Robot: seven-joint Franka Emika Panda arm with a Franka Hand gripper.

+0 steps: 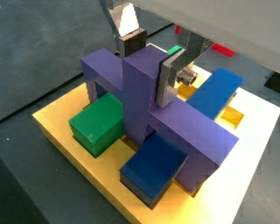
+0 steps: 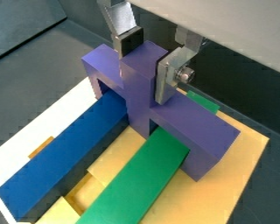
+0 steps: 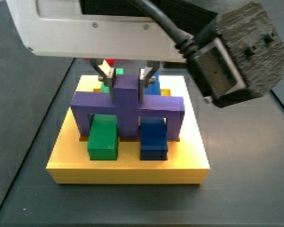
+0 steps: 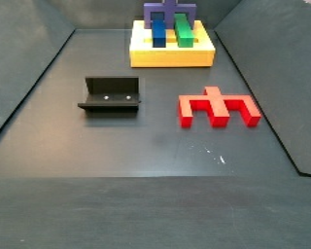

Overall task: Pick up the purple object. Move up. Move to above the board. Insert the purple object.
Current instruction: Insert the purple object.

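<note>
The purple object (image 1: 178, 131) sits on the yellow board (image 1: 101, 171), its crossbar straddling the green bar (image 1: 98, 122) and the blue bar (image 1: 154, 166). My gripper (image 1: 149, 70) is directly above it. Its two silver fingers stand on opposite sides of the upright central post and press against it. The other wrist view shows the same: gripper (image 2: 149, 66), purple object (image 2: 184, 122), green bar (image 2: 136, 184), blue bar (image 2: 66, 157). In a side view the purple object (image 3: 127, 93) stands on the board (image 3: 127, 168), gripper (image 3: 127, 73) at its post. A far side view shows board (image 4: 171, 56) and purple object (image 4: 165, 12) at the back.
The dark fixture (image 4: 110, 94) stands on the grey floor in front of the board. A red block (image 4: 217, 107) lies to its right. Dark walls enclose the floor on both sides. A large white wrist housing (image 3: 97, 27) fills the upper part of a side view.
</note>
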